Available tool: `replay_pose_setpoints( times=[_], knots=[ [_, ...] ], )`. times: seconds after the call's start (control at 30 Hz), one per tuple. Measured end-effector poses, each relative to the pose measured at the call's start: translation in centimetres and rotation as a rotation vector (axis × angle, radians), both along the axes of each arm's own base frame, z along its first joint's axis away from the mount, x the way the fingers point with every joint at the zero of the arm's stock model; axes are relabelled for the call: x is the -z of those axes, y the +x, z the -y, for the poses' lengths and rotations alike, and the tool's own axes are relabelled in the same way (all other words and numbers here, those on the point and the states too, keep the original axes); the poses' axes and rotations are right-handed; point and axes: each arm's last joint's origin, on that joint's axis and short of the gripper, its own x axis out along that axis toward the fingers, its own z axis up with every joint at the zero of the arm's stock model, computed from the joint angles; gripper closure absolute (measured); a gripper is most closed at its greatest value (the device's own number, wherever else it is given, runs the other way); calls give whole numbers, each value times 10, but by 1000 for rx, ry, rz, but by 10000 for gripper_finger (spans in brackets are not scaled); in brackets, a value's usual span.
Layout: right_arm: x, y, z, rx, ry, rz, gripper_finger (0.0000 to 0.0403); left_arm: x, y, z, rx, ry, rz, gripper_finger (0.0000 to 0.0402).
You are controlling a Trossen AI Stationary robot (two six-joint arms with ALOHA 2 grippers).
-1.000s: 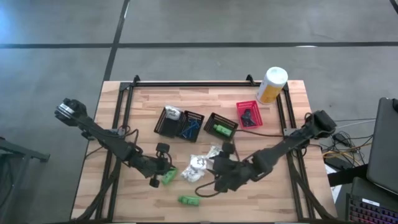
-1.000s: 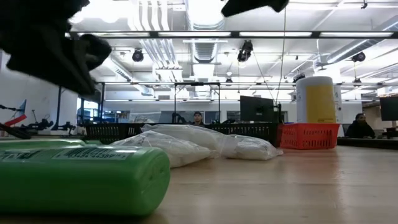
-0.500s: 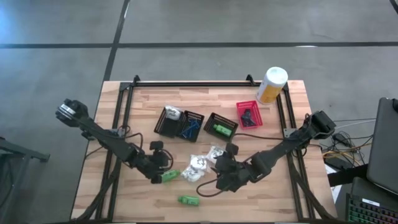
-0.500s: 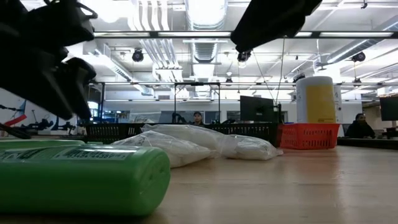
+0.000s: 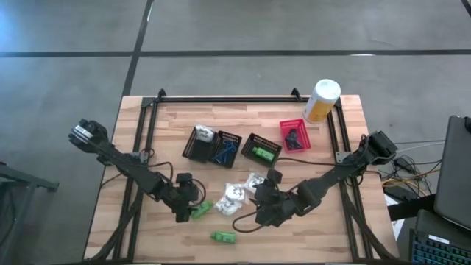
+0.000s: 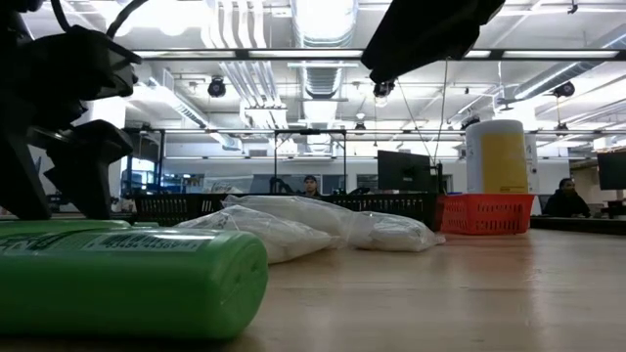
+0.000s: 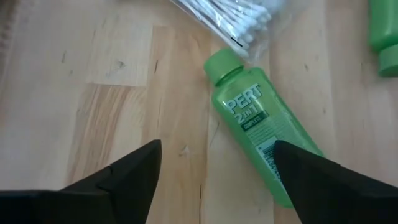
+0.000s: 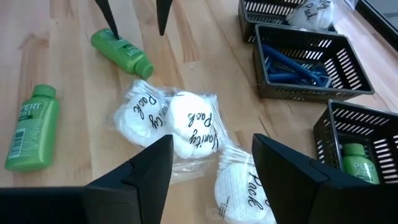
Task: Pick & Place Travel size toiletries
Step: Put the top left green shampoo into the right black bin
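Pert shampoo bottle [image 7: 261,127]: lying flat on the wooden table [image 5: 324,228], just ahead of my left gripper [image 7: 214,171] and a little off toward one finger.
Long axis: the bottle is running slantwise to my reach, its cap end pointing away from my left gripper toward a bag of cotton swabs [image 7: 233,18].
Left gripper: I am holding my fingers spread wide and empty, hovering low beside the bottle.
Nearer arm: my left; in the high view it is sitting right against the bottle [image 5: 200,211].
Right gripper [image 8: 211,162]: I am hanging it over the white cotton-pad packs [image 8: 180,121], fingers parted, nothing between them.
Second green bottle [image 5: 223,237]: lying apart, nearer the table's front edge.
Coming move, as I am judging it: I am needing to turn my wrist so my fingers straddle the bottle's sides.
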Motion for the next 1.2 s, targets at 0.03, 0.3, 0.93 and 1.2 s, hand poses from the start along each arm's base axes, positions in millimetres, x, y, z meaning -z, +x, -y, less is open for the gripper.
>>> replay_pose_setpoints(
  times=[0.03, 0.3, 0.93, 1.2],
  knots=[
    [0, 0, 0, 0, 0, 0, 190, -1, 0, 0, 0, -1, 3, 83],
    [1, 0, 0, 1, 0, 0, 200, -18, -6, -4, -36, -71, 55, 90],
    [3, 1, 2, 20, 8, 1, 179, -9, 1, 3, -243, -274, 53, 92],
    [3, 0, 2, 22, 8, -1, 167, -4, 5, 5, -294, -315, 55, 92]
  ],
)
